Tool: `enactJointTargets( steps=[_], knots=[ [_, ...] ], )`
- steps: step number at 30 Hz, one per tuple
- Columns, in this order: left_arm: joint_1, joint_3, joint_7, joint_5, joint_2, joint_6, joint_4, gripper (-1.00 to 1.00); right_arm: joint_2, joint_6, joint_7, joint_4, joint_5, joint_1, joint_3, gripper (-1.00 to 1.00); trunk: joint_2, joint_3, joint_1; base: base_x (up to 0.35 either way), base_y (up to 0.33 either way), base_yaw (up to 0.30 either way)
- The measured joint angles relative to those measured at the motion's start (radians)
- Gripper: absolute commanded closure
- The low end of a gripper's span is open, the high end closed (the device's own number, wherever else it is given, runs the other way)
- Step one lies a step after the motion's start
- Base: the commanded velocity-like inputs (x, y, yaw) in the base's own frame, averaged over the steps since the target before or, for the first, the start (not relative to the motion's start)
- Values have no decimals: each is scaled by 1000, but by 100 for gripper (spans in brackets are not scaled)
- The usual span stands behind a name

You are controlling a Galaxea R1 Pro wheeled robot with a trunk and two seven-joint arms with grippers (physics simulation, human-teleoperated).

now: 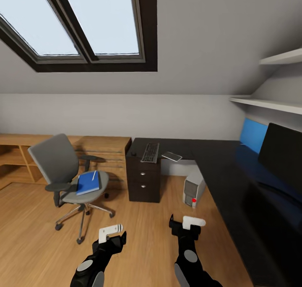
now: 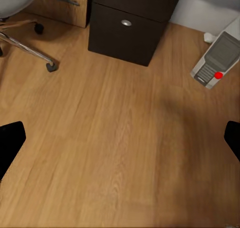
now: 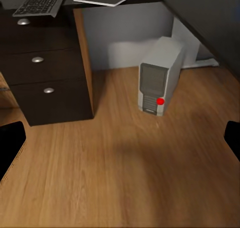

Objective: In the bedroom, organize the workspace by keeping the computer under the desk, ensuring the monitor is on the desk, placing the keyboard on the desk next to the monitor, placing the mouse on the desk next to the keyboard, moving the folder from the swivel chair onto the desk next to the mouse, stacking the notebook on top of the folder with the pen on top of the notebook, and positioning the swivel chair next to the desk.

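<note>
Both claws, left claw point(image 1: 112, 233) and right claw point(image 1: 186, 225), spread and empty; blue folder point(image 1: 87, 183) lies on swivel chair point(image 1: 63, 169). Approach squarely, grip its edge, carry to tabletop point(image 1: 218, 161)

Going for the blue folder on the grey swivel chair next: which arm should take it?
Probably left. The blue folder lies on the grey swivel chair at the robot's left, ahead of the left hand. The right hand faces the black desk. Both hands are empty.
</note>
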Motion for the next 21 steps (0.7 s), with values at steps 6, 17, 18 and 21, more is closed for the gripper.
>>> enactJointTargets(
  steps=[6,17,18,21],
  knots=[
    [0,0,0,0,0,-1,0,-100,0,-24,0,14,2,0,1,-100,0,0,0,319,117,0],
    [0,2,0,0,0,0,0,-100,0,-26,0,21,2,0,0,-100,0,0,0,319,147,-6],
    [0,2,0,0,0,0,0,-100,0,-26,0,21,2,0,1,-100,0,0,0,319,171,-119],
    [0,2,0,0,0,0,0,-100,0,-26,0,22,2,0,0,-100,0,3,0,319,171,-169]
  ],
)
